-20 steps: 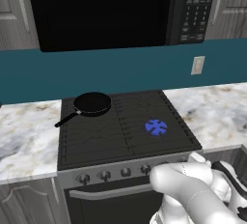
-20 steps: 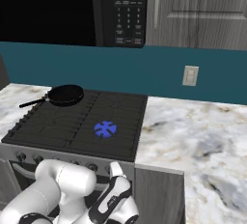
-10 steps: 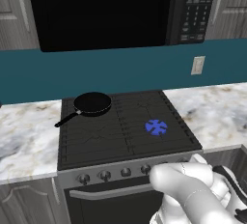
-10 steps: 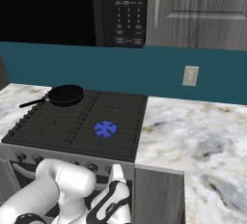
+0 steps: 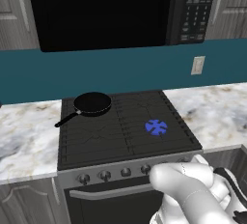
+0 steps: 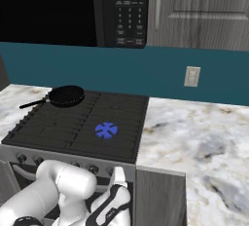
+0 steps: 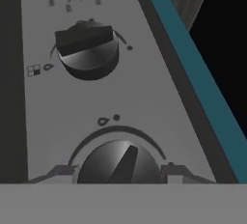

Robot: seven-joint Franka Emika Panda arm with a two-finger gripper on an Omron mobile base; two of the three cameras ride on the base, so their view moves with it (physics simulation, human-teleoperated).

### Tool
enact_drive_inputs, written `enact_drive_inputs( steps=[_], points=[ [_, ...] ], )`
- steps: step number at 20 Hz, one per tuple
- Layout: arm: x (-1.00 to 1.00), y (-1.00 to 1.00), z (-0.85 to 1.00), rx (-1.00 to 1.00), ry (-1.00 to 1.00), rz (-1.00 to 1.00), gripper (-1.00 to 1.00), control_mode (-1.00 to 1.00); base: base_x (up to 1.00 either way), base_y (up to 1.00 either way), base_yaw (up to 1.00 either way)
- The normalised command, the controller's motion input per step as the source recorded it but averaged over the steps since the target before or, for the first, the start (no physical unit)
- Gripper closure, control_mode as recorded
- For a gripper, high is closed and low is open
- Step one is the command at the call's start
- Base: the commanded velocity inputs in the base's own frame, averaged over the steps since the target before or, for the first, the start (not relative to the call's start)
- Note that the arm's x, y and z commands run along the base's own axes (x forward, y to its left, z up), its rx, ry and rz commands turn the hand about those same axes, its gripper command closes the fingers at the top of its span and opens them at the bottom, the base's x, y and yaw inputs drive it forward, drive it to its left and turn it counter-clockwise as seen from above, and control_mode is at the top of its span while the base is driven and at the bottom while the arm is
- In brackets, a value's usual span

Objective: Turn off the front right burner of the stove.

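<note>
Stove (image 5: 87,156) ahead, black grated top, grey front panel with its knob row facing me; arm folded low in front of that panel, since the controls sit there and not on the cooktop; burner (image 5: 156,127) at front right of the grates, blue flame ring lit (image 6: 106,130), so the job is not yet done; pan (image 5: 91,104) on the back left grate, well apart from the flame and no part of this. Hand view looks close along the panel; gripper (image 7: 118,175) lined up on one knob (image 7: 119,166), its pointer ridge tilted off the marks above it, which I judge to be the lit burner's control; finger tips (image 7: 58,172) barely rise either side of that knob, spread wide and apparently not clamped on it, nothing grasped; second knob (image 7: 88,53) further up the panel, bar lying crosswise, left alone. Placement reads as a pre-grip: centred so closing would pinch the ridge for a turn.
</note>
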Motion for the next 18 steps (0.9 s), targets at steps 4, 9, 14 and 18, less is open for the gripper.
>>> enact_drive_inputs(
  steps=[4, 9, 14, 18],
  points=[
    [-0.04, 0.0, 0.08, 0.31, 0.0, -0.26, 1.0, -1.0, 0.0, 0.0, 0.0],
    [-0.03, 0.0, 0.24, 0.34, 0.0, -0.24, 1.0, -1.0, 0.0, 0.0, 0.0],
    [-0.02, 0.0, 0.41, 0.37, 0.02, -0.14, 1.0, -1.0, 0.0, 0.0, 0.0],
    [-0.08, 0.0, 0.49, 0.4, 0.03, -0.05, 1.0, -1.0, 0.0, 0.0, 0.0]
  ],
)
